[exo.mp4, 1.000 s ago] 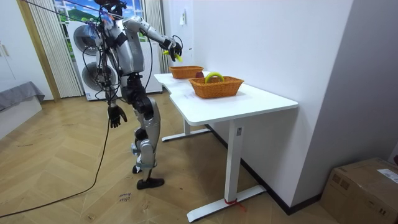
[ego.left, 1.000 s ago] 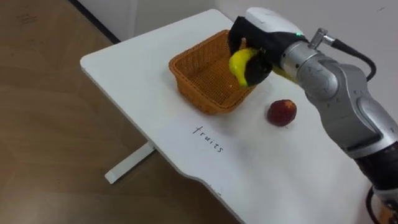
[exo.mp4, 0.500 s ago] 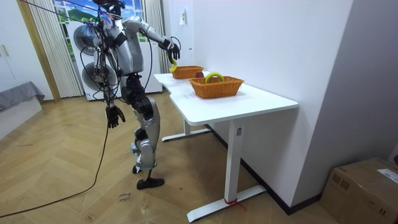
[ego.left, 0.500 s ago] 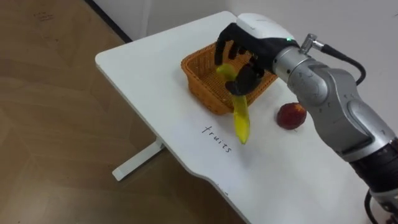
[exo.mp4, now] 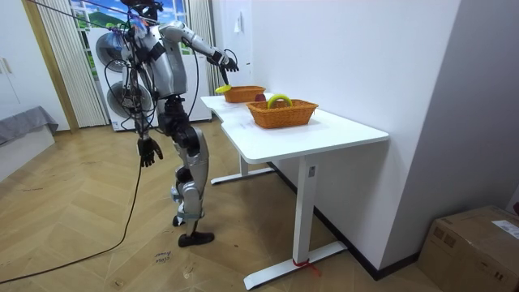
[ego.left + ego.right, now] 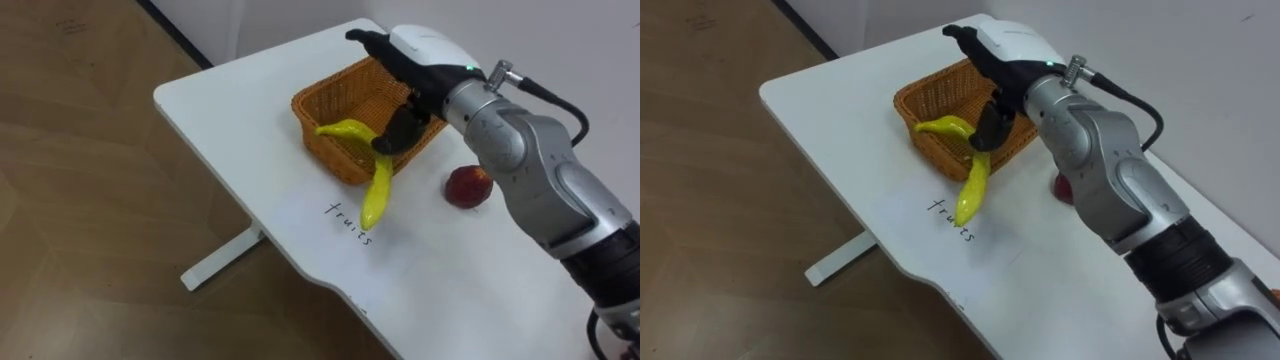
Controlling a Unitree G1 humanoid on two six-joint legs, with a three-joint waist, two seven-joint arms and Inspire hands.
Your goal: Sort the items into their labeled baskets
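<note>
- Yellow and glossy, the banana [image 6: 377, 190] is sharply crooked. One limb lies across the near rim of the wicker basket [image 6: 335, 95]. The other slants down outside the basket's wall, its tip by a handwritten word [image 6: 348, 217] on the worktop [image 6: 230, 100].
- The right hand [image 6: 425, 52] hovers over the basket with fingers stretched out straight, released. Its dark thumb points down to the banana's crook; I cannot tell whether it touches.
- A red fruit [image 6: 467, 185] lies on the worktop just beside the basket, on the robot's right, apart from the banana.
- The basket stands near the worktop's rounded far-left corner. Bare white surface runs along its left side and in front of it, up to the near edge.
- Beyond that edge lies brown wooden floor [image 6: 90, 200], with the worktop's white foot [image 6: 215, 265] showing below.
- In the room view the robot stands upright at the worktop's end. Its left hand [image 5: 147, 152] hangs at its side with fingers loose, and a second basket [image 5: 282, 113] sits further along.
</note>
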